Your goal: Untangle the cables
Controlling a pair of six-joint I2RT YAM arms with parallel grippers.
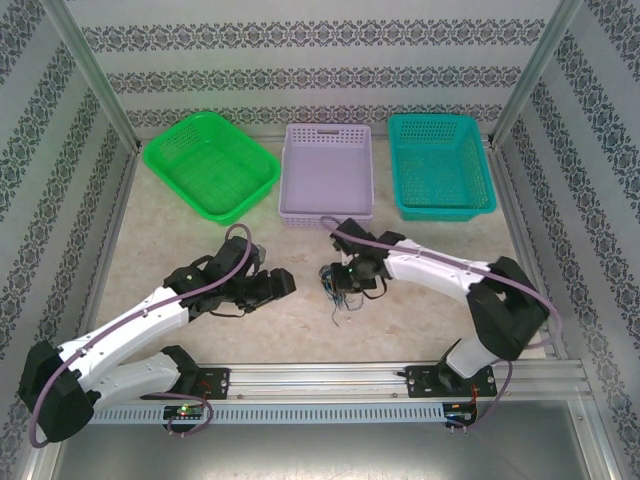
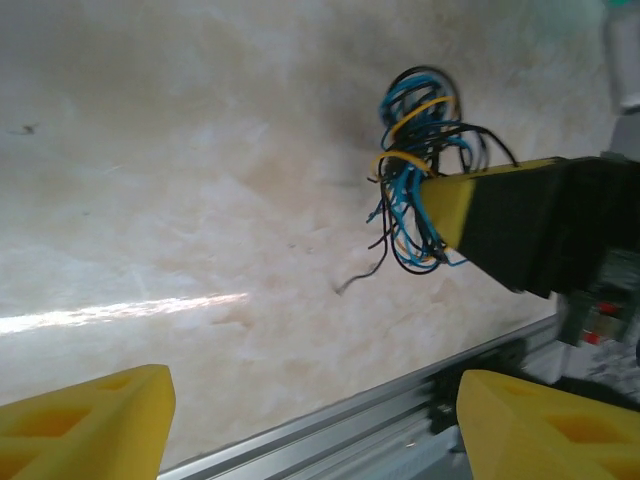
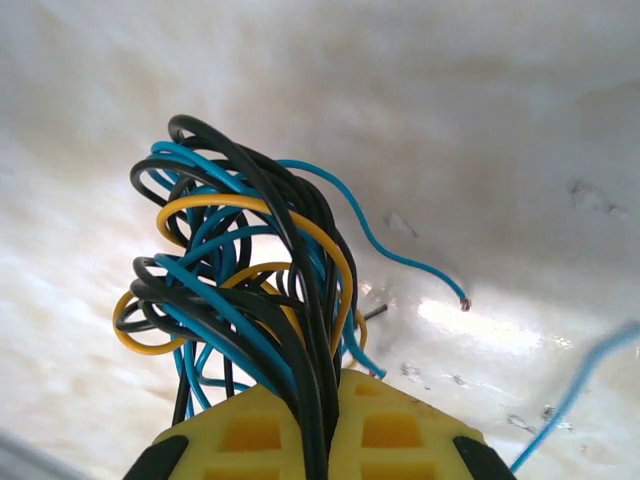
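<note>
Bright diffuse light; glare on table [image 2: 130, 310]; wrist views seem slightly blurred.

On my feed the cables [image 3: 250, 290] are a mix of black, bright blue and yellow-orange strands. My right claw [image 3: 325, 425] is yellow at the tips and black behind, and my left claw [image 2: 315, 425] shows the same yellow. The surface [image 1: 300, 330] is mottled cream-beige. I see a green basket [image 1: 210, 163], a lilac basket [image 1: 328, 172], a teal basket [image 1: 440, 165], and white walls [image 1: 300, 38] banded with grey floral print.
</note>
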